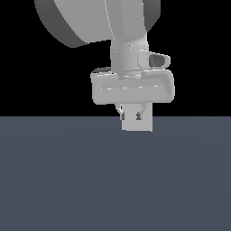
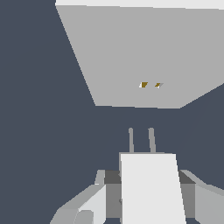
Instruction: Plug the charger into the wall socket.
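In the wrist view the charger [image 2: 151, 188], a plain white block, sits between my gripper's [image 2: 148, 179] fingers [image 2: 101, 177], which are shut on it. Its two thin prongs [image 2: 131, 140] point at the wall socket [image 2: 131, 52], a light-grey square panel with two yellowish holes [image 2: 143, 84]. A strip of dark floor separates the prong tips from the panel, and the prongs are slightly out of line with the holes. In the exterior view the gripper [image 1: 131, 115] hangs just above the floor in front of the socket [image 1: 136, 127]. The charger cannot be told apart from the panel there.
A dark blue-grey floor [image 1: 67, 180] stretches all around. A large link of the arm [image 1: 90, 18] fills the upper part of the exterior view, and the wide hand body [image 1: 133, 88] sits above the fingers.
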Robot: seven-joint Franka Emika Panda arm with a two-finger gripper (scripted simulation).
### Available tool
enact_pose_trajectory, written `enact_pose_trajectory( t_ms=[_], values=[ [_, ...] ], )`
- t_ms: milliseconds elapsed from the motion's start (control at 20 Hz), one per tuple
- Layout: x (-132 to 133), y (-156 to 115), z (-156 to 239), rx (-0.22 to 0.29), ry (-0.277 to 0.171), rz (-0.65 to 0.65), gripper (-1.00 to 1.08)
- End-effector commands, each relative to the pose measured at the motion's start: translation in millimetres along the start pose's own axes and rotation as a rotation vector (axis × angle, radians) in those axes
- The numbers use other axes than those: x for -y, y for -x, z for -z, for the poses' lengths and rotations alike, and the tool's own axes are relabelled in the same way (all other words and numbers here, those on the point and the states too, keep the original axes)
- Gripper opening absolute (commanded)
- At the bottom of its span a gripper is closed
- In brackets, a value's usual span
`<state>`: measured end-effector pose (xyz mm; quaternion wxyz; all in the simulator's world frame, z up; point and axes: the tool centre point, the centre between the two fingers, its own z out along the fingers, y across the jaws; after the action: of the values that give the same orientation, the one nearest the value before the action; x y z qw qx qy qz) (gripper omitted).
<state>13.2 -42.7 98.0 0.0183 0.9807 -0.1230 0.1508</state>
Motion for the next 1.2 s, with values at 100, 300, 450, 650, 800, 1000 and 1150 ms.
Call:
enact_pose_trajectory(
  t_ms=[100, 300, 450, 650, 800, 1000, 1150],
  values=[
    [-6.0, -0.8, 1.9, 0.002, 0.011, -0.034, -1.0],
    [-7.1, -0.8, 2.1, 0.002, 0.013, -0.04, -1.0],
    [-6.9, -0.7, 2.0, 0.003, 0.013, -0.039, -1.0],
    [-7.1, -3.5, 1.1, 0.003, 0.013, -0.039, -1.0],
    [-7.4, -9.4, -0.6, 0.003, 0.013, -0.039, -1.0],
    [-8.0, -22.0, -4.5, 0.003, 0.013, -0.039, -1.0],
    [-8.6, -33.1, -8.3, 0.003, 0.013, -0.039, -1.0]
  ],
)
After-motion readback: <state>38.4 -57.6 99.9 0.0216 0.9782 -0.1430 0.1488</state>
